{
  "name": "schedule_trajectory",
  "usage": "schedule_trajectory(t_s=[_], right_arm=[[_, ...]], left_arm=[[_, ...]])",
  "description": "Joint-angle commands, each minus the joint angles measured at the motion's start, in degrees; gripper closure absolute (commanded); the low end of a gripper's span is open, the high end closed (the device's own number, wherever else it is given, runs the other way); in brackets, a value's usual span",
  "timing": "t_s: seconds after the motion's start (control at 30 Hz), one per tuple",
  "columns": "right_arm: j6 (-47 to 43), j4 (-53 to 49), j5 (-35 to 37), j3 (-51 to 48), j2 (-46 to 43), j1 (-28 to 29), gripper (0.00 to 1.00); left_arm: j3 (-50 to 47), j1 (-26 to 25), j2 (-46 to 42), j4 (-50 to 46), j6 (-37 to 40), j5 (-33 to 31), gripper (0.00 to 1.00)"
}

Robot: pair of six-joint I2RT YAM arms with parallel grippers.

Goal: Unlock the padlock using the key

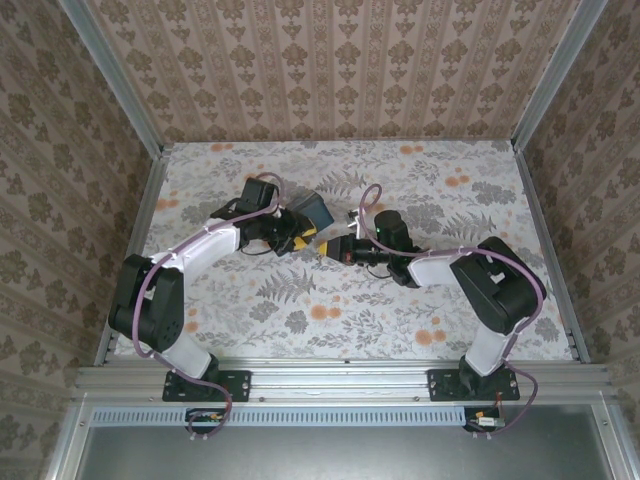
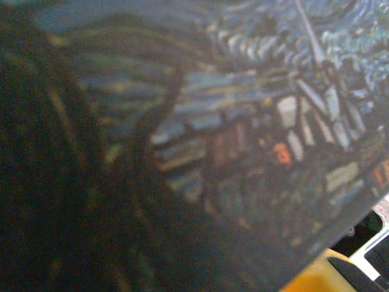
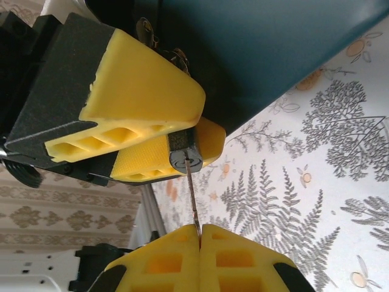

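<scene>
Right pincer (image 3: 199, 236) pinches one key (image 3: 192, 198), tip at the keyhole (image 3: 185, 161) of one padlock (image 3: 261, 55) clamped in left pincer (image 1: 296, 228).

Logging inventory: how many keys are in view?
1: the key, pinched in the right claw, its tip at the keyhole of the padlock. Others could be hidden.

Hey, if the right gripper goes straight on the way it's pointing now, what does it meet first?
The round dark keyhole face of the dark blue block padlock. The right gripper pinches the thin dark key, whose tip seems already at that keyhole, though depth is unclear.
</scene>
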Motion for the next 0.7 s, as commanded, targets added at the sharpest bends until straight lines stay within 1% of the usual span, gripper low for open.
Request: schedule_trajectory(t_s=[0.0, 0.13, 0.17, 0.2, 0.33, 0.4, 0.67], right_arm=[[4.29, 7.87, -2.07, 0.95, 1.42, -0.11, 1.0], [3.76, 6.99, -2.23, 0.61, 1.23, -0.19, 1.0], [3.18, 5.92, -2.23, 0.48, 0.97, -0.11, 1.0], [2.51, 4.72, -2.4, 0.47, 0.65, -0.11, 1.0], [1.31, 1.64, -3.37, 0.65, 0.11, 0.2, 1.0], [1.07, 0.4, -3.55, 0.51, 0.07, 0.42, 1.0], [1.21, 0.8, -3.49, -0.01, 1.14, 1.03, 1.0]], left_arm=[[-0.04, -0.07, -1.81, 1.74, 3.71, 3.51, 0.9], [0.07, 0.37, -1.83, 0.17, 6.12, 4.52, 0.91], [0.39, 2.24, -1.59, -0.7, 7.39, 4.81, 0.91], [0.75, 2.77, -1.42, -1.34, 8.46, 5.39, 0.91], [3.89, 3.36, 0.02, -5.78, 14.43, 6.88, 0.91], [5.11, 3.36, 0.63, -7.19, 16.16, 7.87, 0.91], [4.73, 3.53, 1.3, -7.01, 14.72, 7.69, 0.91]])
